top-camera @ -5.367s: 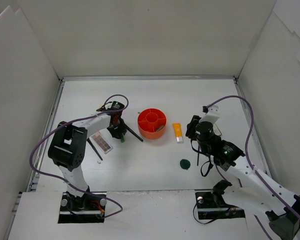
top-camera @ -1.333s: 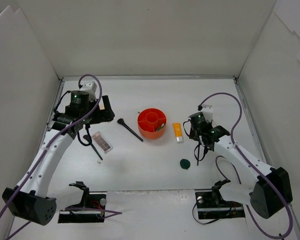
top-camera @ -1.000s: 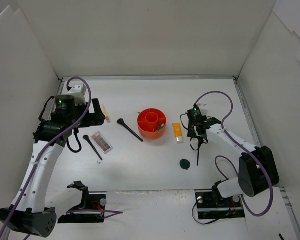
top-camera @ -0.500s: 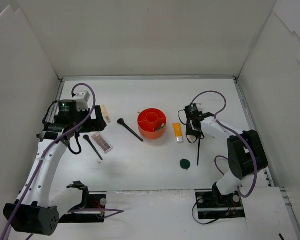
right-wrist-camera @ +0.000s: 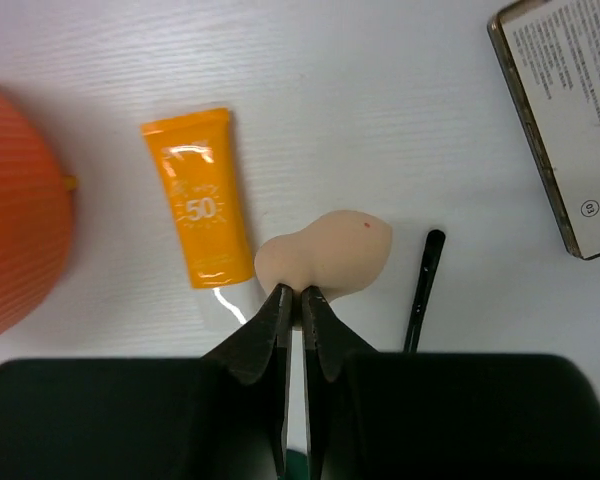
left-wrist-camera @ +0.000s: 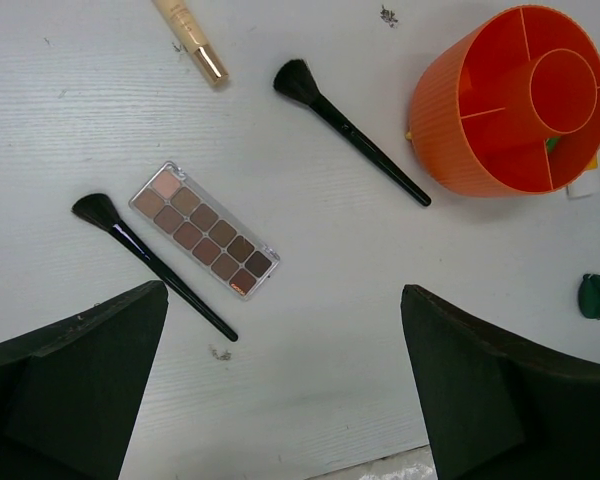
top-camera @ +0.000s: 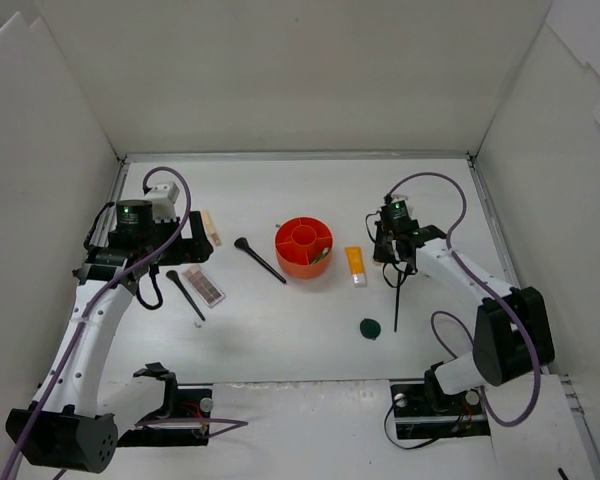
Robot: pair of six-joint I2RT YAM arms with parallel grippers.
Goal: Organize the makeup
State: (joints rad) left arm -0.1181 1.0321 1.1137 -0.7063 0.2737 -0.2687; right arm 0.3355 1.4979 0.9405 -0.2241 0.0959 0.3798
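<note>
- Only the right wrist view shows the right claw (right-wrist-camera: 295, 292) pinched closed on the narrow end of the beige sponge (right-wrist-camera: 330, 255). From above, the arm hides the sponge.
- In that same view the orange tube (right-wrist-camera: 198, 240) lies just left of the sponge and a thin black handle (right-wrist-camera: 420, 290) just right of it. A flat case with a printed label (right-wrist-camera: 565, 120) sits at the upper right, on the bench (right-wrist-camera: 380, 80).
- The left wrist view shows the left claw (left-wrist-camera: 283, 290) spread wide, holding nothing and touching nothing.
- Under it lies the eyeshadow palette (left-wrist-camera: 204, 243) with one black brush (left-wrist-camera: 150, 262) just beside it. A second brush (left-wrist-camera: 350, 143) lies between the palette and the orange holder (left-wrist-camera: 510, 100), and the beige stick (left-wrist-camera: 192, 40) is at the top edge.
- The top view places the dark green compact (top-camera: 370, 327) alone, nearer the arm bases than the holder and well apart from the palette.
</note>
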